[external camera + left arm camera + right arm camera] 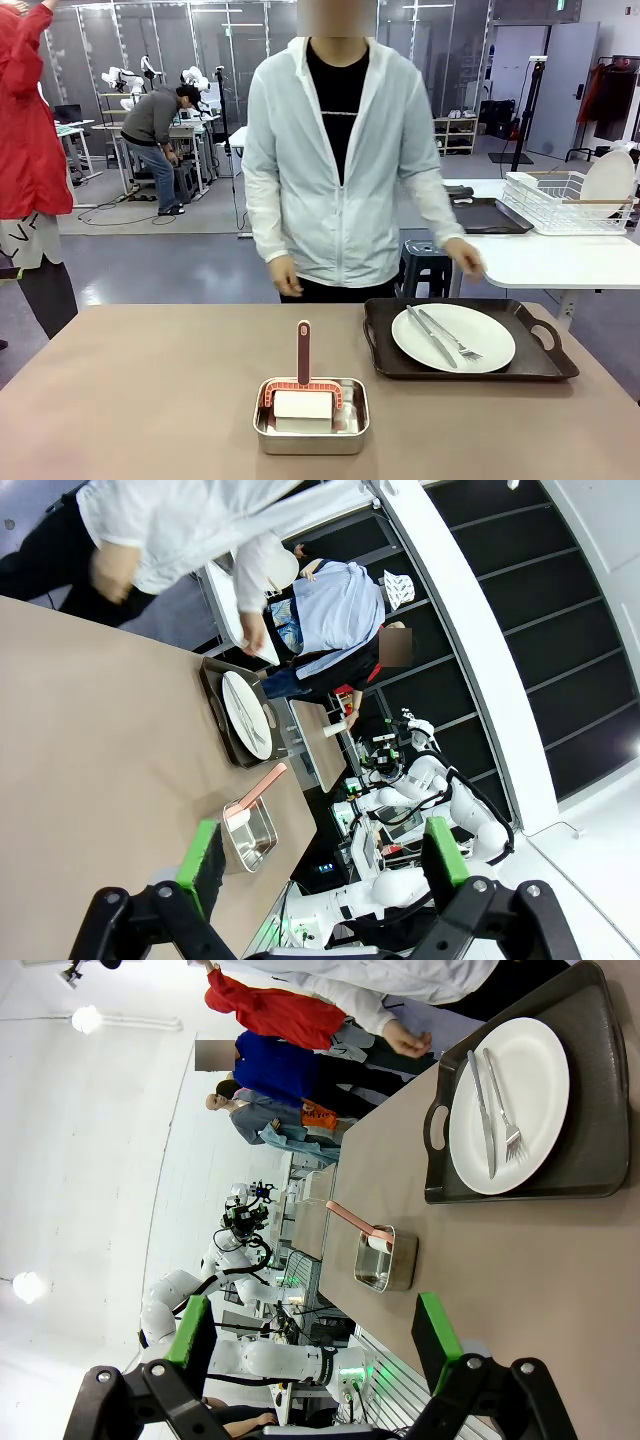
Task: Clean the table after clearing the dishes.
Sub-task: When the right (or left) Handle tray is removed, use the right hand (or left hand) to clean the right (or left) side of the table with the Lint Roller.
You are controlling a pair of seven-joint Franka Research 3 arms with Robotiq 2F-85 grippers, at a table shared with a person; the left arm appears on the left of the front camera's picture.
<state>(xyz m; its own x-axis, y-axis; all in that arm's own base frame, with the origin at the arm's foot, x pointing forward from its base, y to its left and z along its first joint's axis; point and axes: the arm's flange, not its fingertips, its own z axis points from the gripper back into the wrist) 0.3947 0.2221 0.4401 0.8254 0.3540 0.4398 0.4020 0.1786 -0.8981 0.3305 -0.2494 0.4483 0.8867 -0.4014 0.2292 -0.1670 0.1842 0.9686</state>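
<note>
Table [150,390] status: one set of dishes on it.
- Dark tray [377,345] with handles sits toward the far right corner. Its long side runs roughly along the far edge and its right end is close to the right edge.
- White plate [495,345] lies in the tray, about centred.
- Knife [431,337] and fork [452,337] lie side by side on the plate, slanted, with the fork tines toward the near edge.
- Steel pan [310,444] sits by the near edge at about mid-width, well apart from the tray.
- In the pan are a white block [303,404] and a red-handled tool [303,350]. Its handle is tilted and sticks out past the pan's far rim (brush or scraper, cannot tell).

Person [340,200] in a white jacket stands at the middle of the far edge. One hand [466,258] is held out beyond the far edge on the tray's side, not touching the tray. The other hand [284,275] hangs low by the far edge.

Left fingers [200,852]: spread wide, nothing between them, up off the table.
Right fingers [193,1332]: also spread wide, holding nothing, clear of the table.

Beyond the far right corner, a white side table [570,265] carries a wire rack [555,205] and a second dark tray [490,218].
</note>
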